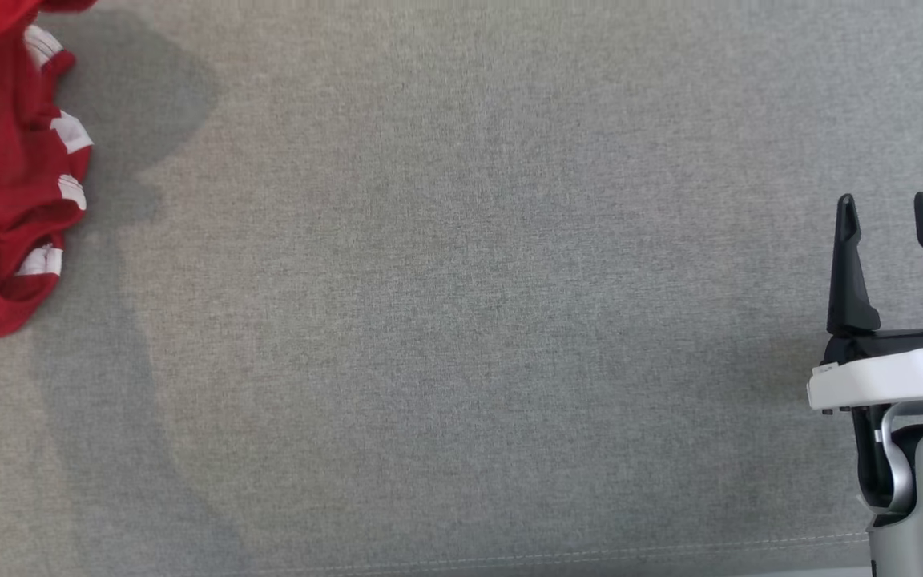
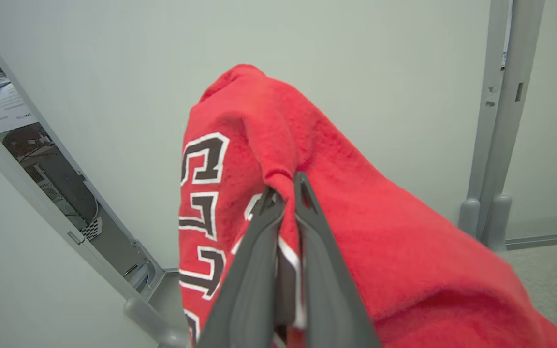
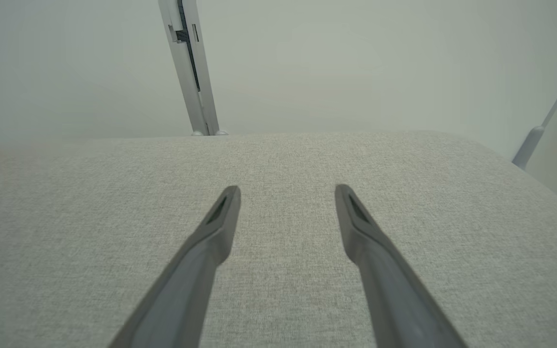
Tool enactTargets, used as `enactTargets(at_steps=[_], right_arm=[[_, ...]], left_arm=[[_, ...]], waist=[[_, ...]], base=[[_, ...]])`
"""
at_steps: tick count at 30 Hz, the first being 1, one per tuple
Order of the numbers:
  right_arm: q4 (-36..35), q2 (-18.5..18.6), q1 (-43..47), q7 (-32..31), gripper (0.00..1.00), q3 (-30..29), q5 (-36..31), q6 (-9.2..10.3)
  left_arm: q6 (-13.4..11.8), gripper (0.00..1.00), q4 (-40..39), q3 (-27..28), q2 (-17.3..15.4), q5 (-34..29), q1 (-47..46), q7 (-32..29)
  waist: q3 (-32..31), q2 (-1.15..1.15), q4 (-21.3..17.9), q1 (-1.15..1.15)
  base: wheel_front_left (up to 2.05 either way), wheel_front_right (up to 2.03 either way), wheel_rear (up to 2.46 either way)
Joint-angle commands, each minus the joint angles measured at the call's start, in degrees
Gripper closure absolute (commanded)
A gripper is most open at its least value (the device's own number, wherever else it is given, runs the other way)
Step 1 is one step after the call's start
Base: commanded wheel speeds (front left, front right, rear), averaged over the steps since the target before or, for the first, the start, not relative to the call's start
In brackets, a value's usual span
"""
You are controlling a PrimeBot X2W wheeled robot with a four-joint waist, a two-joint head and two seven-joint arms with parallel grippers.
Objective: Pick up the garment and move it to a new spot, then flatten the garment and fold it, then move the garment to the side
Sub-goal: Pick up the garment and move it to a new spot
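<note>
The garment (image 1: 5,184) is red with white trim and hangs bunched at the far left edge of the head view. In the left wrist view the garment (image 2: 356,217) is red fleece with black-and-white lettering, draped over my left gripper (image 2: 285,186), whose two dark fingers are shut on a fold of it, lifted in front of a pale wall. My right gripper (image 1: 886,208) stands open at the lower right, fingers pointing up the view. Over the grey surface, my right gripper (image 3: 287,193) holds nothing between its fingers.
A grey fabric-covered surface (image 1: 461,320) spans the head view, with a stitched seam near its front edge. Behind it are a pale wall and grey metal posts (image 3: 189,67). A grey frame post (image 2: 496,121) and a shelf with equipment show beyond the lifted garment.
</note>
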State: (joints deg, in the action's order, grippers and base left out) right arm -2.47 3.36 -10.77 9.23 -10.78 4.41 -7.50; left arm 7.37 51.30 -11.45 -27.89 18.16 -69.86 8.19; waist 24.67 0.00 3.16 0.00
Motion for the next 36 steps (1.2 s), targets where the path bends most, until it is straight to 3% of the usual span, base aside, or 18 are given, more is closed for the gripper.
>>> enactTargets(at_steps=[1,9,19,29,36], right_arm=[[0.6,-0.1,0.7,0.6,0.00,0.1,0.7,0.02],[4.1,-0.4,1.0,2.7,0.00,0.6,2.4,0.03],[9.5,-0.5,0.1,5.3,0.00,3.1,7.0,0.02],[12.3,-0.4,-0.8,6.0,0.00,5.1,9.3,0.02],[11.8,-0.5,-0.8,6.0,0.00,6.0,10.2,0.02]], left_arm=[[0.2,1.00,-1.6,-0.6,-0.3,-0.3,-1.4,-0.1],[0.2,1.00,-14.2,-4.1,0.1,-0.9,-3.1,-4.5],[0.2,1.00,-30.4,-10.3,3.2,-0.9,-2.1,-13.1],[0.2,1.00,-34.6,-20.1,8.6,1.3,0.2,-16.5],[-1.3,1.00,-31.5,-22.5,12.5,4.9,8.1,-13.0]], waist=[[-2.8,0.00,-0.5,0.00],[-5.9,0.00,-3.7,0.00],[-7.8,0.00,-12.6,0.00],[-8.4,0.00,-19.1,0.00],[-8.7,0.00,-20.8,0.00]], base=[[0.00,0.00,0.00],[0.00,0.00,0.00],[0.00,0.00,0.00],[0.00,0.00,0.00],[0.00,0.00,0.00]])
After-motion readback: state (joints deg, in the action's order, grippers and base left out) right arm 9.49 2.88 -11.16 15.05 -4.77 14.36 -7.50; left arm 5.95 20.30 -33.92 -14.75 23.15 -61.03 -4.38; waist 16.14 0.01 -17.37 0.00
